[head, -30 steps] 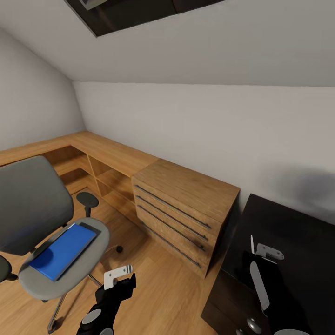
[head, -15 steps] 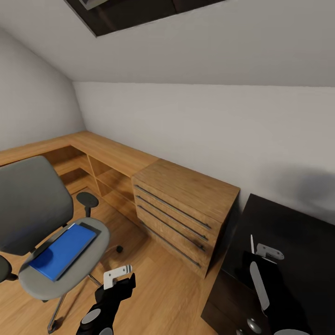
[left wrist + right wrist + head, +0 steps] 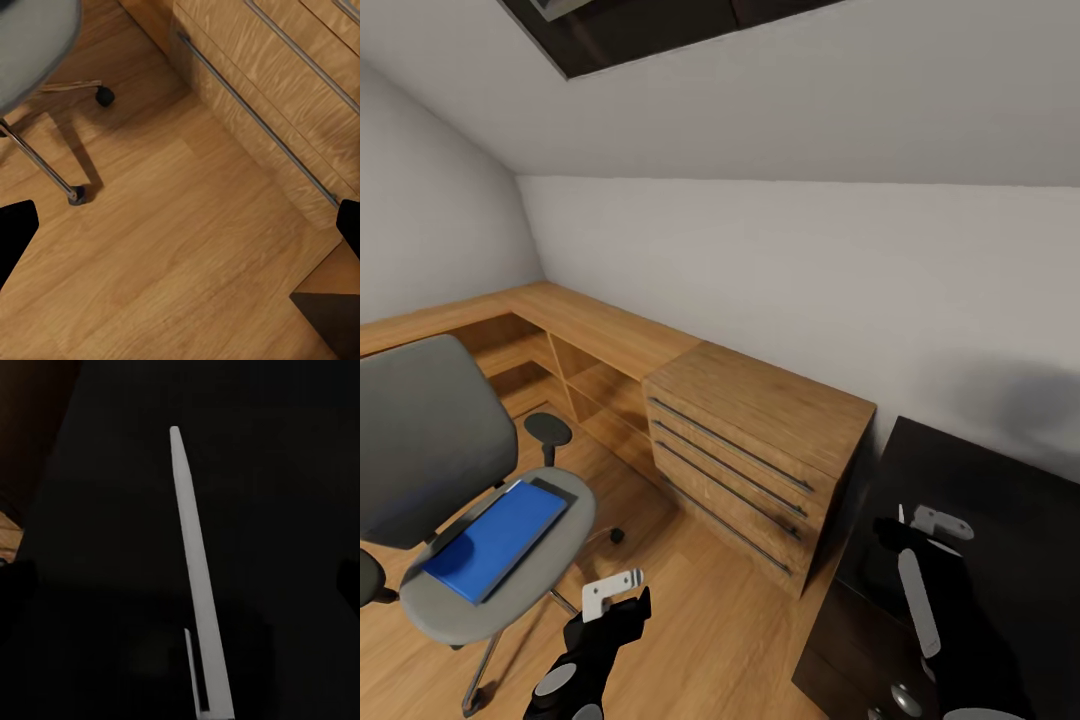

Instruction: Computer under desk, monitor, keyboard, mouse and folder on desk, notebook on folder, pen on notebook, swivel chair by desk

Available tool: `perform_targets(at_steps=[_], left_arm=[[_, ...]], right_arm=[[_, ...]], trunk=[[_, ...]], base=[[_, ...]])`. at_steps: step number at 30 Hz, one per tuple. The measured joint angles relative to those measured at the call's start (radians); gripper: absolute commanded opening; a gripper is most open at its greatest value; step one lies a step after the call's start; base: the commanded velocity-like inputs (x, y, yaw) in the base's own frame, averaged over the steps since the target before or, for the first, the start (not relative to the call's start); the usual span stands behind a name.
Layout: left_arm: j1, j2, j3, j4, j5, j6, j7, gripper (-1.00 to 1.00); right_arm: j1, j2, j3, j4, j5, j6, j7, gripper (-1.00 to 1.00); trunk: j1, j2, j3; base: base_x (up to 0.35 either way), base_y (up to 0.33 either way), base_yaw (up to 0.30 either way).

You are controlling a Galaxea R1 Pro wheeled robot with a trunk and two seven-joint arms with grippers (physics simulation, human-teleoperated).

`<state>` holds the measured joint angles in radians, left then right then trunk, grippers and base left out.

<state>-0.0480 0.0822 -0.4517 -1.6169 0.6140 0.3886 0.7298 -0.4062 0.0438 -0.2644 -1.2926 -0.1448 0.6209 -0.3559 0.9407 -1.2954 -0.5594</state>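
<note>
Right gripper [image 3: 920, 522] over black worktop [image 3: 1010, 500], pen [image 3: 196, 577] lying beneath; finger state unclear. Left gripper [image 3: 180, 225] fingers spread, empty, above floor [image 3: 172, 247]. Folder [image 3: 495, 540] on swivel chair [image 3: 450, 500] awaits transfer.

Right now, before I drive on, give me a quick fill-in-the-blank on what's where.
1. The folder lies on the seat of the ____.
2. The folder's colour is ____.
3. The pen lies on the black ____.
4. Between chair and desk stands a light wood ____ unit.

Missing: swivel chair; blue; desk; drawer
</note>
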Motion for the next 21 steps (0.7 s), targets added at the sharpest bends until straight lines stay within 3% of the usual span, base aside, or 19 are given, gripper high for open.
perform_targets(at_steps=[4, 14, 16, 18, 21], left_arm=[[0.0, 0.0, 0.0, 0.0, 0.0, 0.0, 0.0, 1.0], [0.0, 0.001, 0.0, 0.0, -0.001, -0.002, 0.0, 1.0], [0.0, 0.001, 0.0, 0.0, -0.001, -0.003, 0.0, 1.0], [0.0, 0.001, 0.002, 0.0, -0.001, -0.003, 0.0, 1.0], [0.0, 0.002, 0.003, 0.0, -0.001, -0.003, 0.0, 1.0]], right_arm=[[0.0, 0.002, 0.0, -0.005, -0.001, 0.002, 0.0, 1.0], [0.01, 0.089, 0.014, -0.148, 0.013, 0.022, -0.013, 1.0], [0.011, 0.104, 0.035, -0.157, 0.015, 0.025, -0.027, 1.0], [0.012, 0.117, 0.112, -0.141, 0.016, 0.026, -0.067, 1.0], [0.012, 0.119, 0.15, -0.128, 0.016, 0.024, -0.092, 1.0]], trunk=[[0.0, 0.0, 0.0], [0.0, 0.0, 0.0], [0.0, 0.0, 0.0], [0.0, 0.0, 0.0], [0.0, 0.0, 0.0]], base=[[0.0, 0.0, 0.0], [0.0, 0.0, 0.076], [0.0, 0.0, 0.23], [0.0, 0.0, 0.253], [0.0, 0.0, 0.258]])
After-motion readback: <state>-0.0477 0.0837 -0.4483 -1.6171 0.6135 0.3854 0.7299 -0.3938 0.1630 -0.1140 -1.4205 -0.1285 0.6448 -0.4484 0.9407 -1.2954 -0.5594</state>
